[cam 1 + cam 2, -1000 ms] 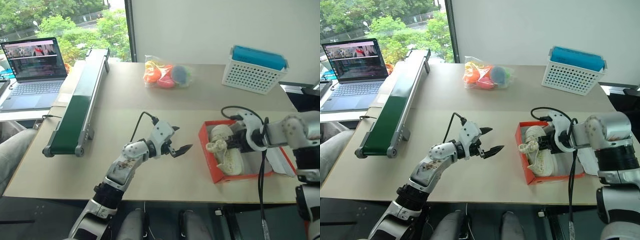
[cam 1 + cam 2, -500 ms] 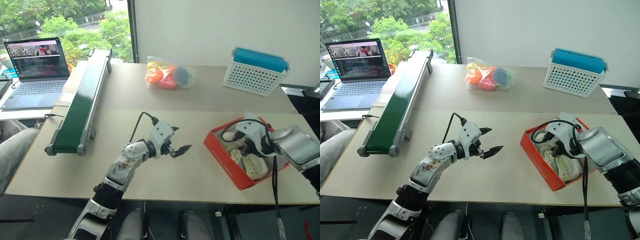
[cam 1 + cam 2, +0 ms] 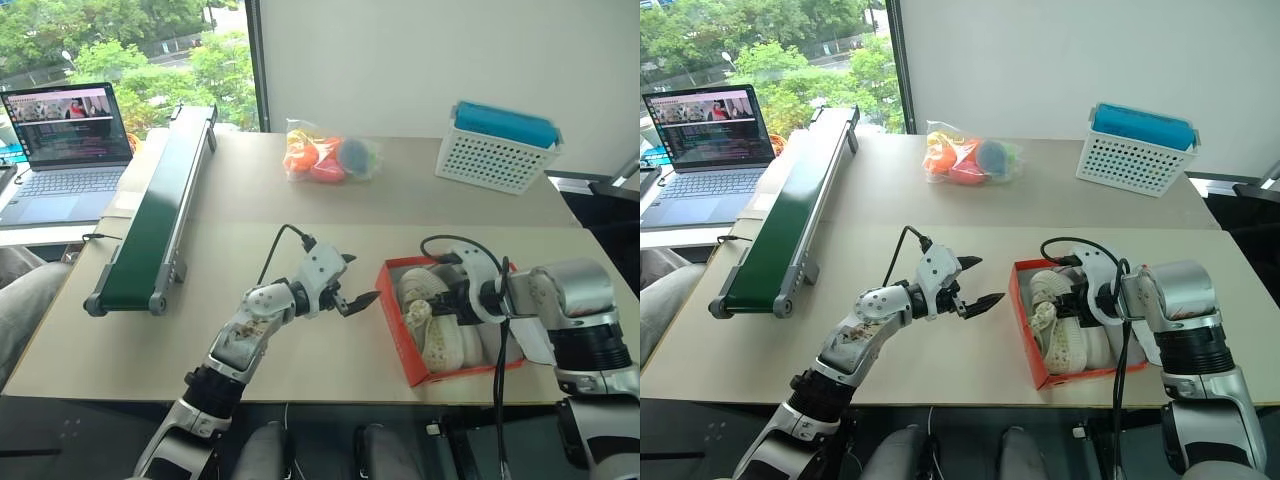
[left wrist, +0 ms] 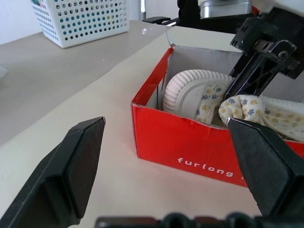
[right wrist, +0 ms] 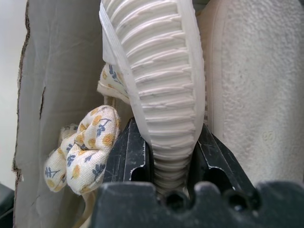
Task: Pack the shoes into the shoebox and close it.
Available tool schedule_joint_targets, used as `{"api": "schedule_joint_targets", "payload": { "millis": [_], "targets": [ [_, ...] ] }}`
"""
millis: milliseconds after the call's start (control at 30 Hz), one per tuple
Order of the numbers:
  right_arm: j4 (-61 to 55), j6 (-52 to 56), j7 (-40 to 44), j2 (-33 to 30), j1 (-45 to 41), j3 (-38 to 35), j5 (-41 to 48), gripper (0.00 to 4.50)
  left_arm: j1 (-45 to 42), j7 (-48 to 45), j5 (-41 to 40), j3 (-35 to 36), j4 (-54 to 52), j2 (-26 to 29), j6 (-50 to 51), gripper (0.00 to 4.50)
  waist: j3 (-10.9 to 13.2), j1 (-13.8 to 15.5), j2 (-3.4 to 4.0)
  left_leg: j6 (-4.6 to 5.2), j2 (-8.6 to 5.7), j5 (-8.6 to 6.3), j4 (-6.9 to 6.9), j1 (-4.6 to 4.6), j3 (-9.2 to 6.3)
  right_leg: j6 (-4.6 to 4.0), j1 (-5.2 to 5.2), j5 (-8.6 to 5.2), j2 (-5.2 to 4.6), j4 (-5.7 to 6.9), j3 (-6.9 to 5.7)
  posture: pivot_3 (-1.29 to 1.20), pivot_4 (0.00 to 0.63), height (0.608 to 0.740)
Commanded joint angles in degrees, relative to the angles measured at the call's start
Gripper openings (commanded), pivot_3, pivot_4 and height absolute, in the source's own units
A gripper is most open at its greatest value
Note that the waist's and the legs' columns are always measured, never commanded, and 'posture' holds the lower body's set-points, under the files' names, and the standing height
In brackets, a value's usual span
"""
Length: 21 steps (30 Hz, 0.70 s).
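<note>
Shoes lie inside the red shoebox (near table edge, roughly 3 o'clock of the left gripper, jaws wide and empty), the right gripper pinching one shoe's ribbed sole, presumably to seat it flat so the lid can close.

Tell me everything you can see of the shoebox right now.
The orange-red cardboard shoebox sits open near the table's front edge, toward the robot's right, white inside, with white lettering on one outer wall. Its lid is not shut. Both cream sneakers lie inside; one stands on edge with its ribbed pale sole showing, a floral fabric lining visible. The right claw reaches into the box, clamped on that sole. The left claw hangs open just beside the box, not touching it.
</note>
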Motion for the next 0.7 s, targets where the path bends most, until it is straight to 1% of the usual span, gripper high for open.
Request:
{"api": "schedule_joint_targets", "payload": {
  "millis": [33,67,133,200,300,400,467,533,633,700],
  "targets": [
    [0.5,1.1,-4.0,3.0,3.2,-1.3,-1.8,1.60,-1.3,-0.4,0.0,0.1,-2.1,-0.2,-1.7,4.50,-0.2,0.0,-0.15,0.00,0.00,0.00,-0.02,0.00,0.00,0.00,-0.01,0.00,0.00,0.00,0.00,0.00,0.150,0.705],
    [0.3,1.7,-4.5,4.1,3.2,-2.7,-1.6,1.74,-1.4,-0.5,0.0,0.1,-2.0,-0.2,-1.6,4.50,-0.4,0.0,-0.24,0.00,0.00,0.00,-0.02,-0.01,0.00,0.00,-0.02,0.00,0.00,0.00,0.01,0.00,0.150,0.705],
    [-0.2,2.2,-5.5,5.6,2.9,-4.0,-1.7,2.51,-1.4,-0.6,0.0,0.1,-1.9,-0.1,-1.7,4.50,-0.4,0.0,-0.22,0.00,-0.01,0.00,-0.04,-0.01,0.01,-0.01,-0.02,0.00,-0.02,0.01,0.03,0.00,0.150,0.705],
    [-0.2,2.4,-6.6,6.2,2.4,-4.6,-2.4,3.11,-1.4,-0.7,0.1,0.1,-1.8,-0.1,-1.8,4.50,-0.5,0.1,-0.20,0.00,-0.01,0.00,-0.05,-0.01,0.01,-0.01,-0.04,0.00,-0.03,0.01,0.03,0.00,0.150,0.705],
    [-2.8,2.0,-7.9,4.6,1.0,-5.4,-3.1,4.12,-1.5,-1.0,0.1,0.1,-1.7,0.0,-1.8,4.50,-0.5,0.2,-0.20,0.00,-0.02,0.00,-0.06,-0.05,0.00,-0.01,-0.07,0.00,-0.04,0.00,0.02,0.00,0.150,0.705],
    [-5.8,4.4,-7.8,4.1,-1.0,-8.3,-1.5,4.12,-1.6,-1.2,-0.1,0.3,-1.4,0.1,-1.8,4.50,-0.4,0.4,-0.17,0.00,-0.08,0.00,-0.05,-0.11,0.00,-0.01,-0.10,0.00,-0.11,0.00,0.01,0.00,0.150,0.705],
    [-8.6,4.7,-7.7,2.2,-1.8,-9.4,-0.1,4.12,-1.8,-1.4,-0.1,0.1,-1.0,0.1,-2.0,4.50,-0.4,0.4,-0.11,0.01,-0.09,0.00,-0.05,-0.14,0.01,-0.01,-0.14,0.00,-0.13,-0.01,0.02,0.00,0.150,0.705],
    [-11.3,4.7,-7.6,0.2,-1.6,-11.1,2.6,4.12,-2.2,-1.9,-0.1,-0.1,-0.6,0.0,-2.1,4.50,-0.3,0.5,0.08,0.01,-0.10,0.00,-0.05,-0.29,0.01,-0.01,-0.26,0.00,-0.14,-0.01,0.01,0.00,0.150,0.705],
    [-14.3,4.7,-8.7,-1.9,-0.2,-13.3,6.0,4.12,-2.7,-2.5,-0.1,-0.1,-0.1,0.0,-2.3,4.50,-0.3,0.3,0.10,0.01,-0.10,0.00,-0.10,-0.47,0.01,0.00,-0.45,-0.01,-0.11,-0.01,0.01,0.00,0.150,0.705],
    [-16.3,4.7,-10.2,-2.5,0.7,-16.3,9.0,4.12,-3.1,-2.9,-0.2,0.0,0.3,0.0,-2.3,4.50,-0.3,0.3,0.10,0.02,-0.09,0.00,-0.11,-0.47,0.01,0.00,-0.45,-0.01,-0.10,-0.01,0.01,0.00,0.150,0.705]
  ]
}}
